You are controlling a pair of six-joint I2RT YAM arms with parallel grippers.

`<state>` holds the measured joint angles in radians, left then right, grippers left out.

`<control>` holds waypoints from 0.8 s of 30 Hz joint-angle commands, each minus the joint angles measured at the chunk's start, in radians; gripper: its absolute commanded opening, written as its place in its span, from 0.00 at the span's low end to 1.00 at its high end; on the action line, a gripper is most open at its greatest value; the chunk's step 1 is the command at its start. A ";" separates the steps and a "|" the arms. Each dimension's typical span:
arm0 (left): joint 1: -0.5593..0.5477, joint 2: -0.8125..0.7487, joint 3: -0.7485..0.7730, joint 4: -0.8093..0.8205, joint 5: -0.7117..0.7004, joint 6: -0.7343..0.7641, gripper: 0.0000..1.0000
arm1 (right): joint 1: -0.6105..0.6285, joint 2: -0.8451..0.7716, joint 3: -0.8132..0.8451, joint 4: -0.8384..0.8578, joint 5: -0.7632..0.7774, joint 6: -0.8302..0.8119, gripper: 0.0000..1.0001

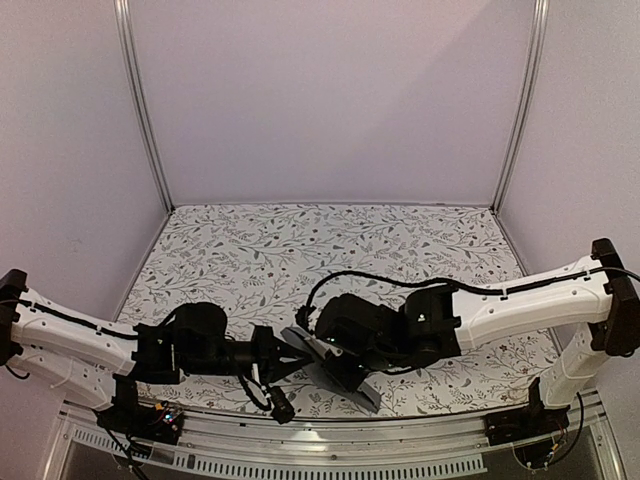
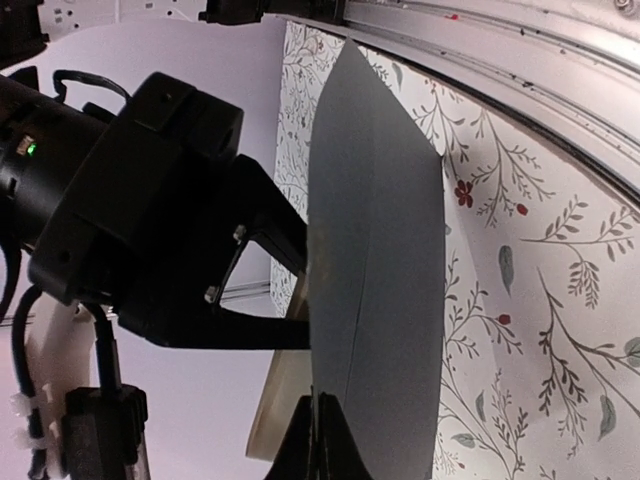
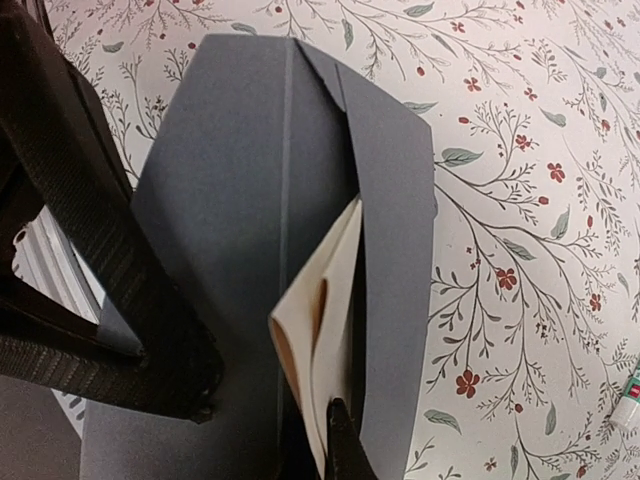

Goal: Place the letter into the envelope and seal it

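Left side: left gripper (image 2: 318,445) has its fingers pressed together on the near edge of the envelope (image 1: 345,378). It holds it up, tilted, above the tablecloth (image 1: 300,250), close to the table's near edge and between the two arms.

Centre: the envelope's mouth is open. The letter (image 3: 318,335) is folded, with its far end tucked under the grey panel. The near end sticks out as a tan wedge, and the fold gapes a bit. From the left wrist view a strip of tan also shows past the envelope's edge. My read is partly inserted, not seated.

Right side: right gripper (image 3: 338,445) is at the letter's exposed end. Only one fingertip shows clearly, but the fingers look closed to a point on the tan paper, so I read it as pinching the letter. Low confidence on whether a layer of envelope is caught too.

Far right: small teal-white tube (image 3: 626,395) lies on the cloth, well apart from the envelope, untouched by either gripper.

Progress, as a judgement:
- done: letter folded, envelope picked up and opened, insertion begun
- left: push the letter fully in, release it, fold the flap over, seal
- nothing is folded over the mouth where the letter pokes out, so it's unsealed
- roughly mid-task
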<state>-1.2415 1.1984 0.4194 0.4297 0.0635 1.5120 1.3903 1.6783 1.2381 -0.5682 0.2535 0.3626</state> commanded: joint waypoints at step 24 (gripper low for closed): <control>0.000 0.041 -0.013 0.030 -0.060 0.025 0.00 | -0.062 -0.112 -0.005 0.057 -0.230 -0.155 0.73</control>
<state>-1.2446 1.2148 0.4160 0.4126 0.0601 1.5139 1.3148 1.7020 1.2755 -0.5831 0.1043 0.2344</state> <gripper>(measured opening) 0.003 0.665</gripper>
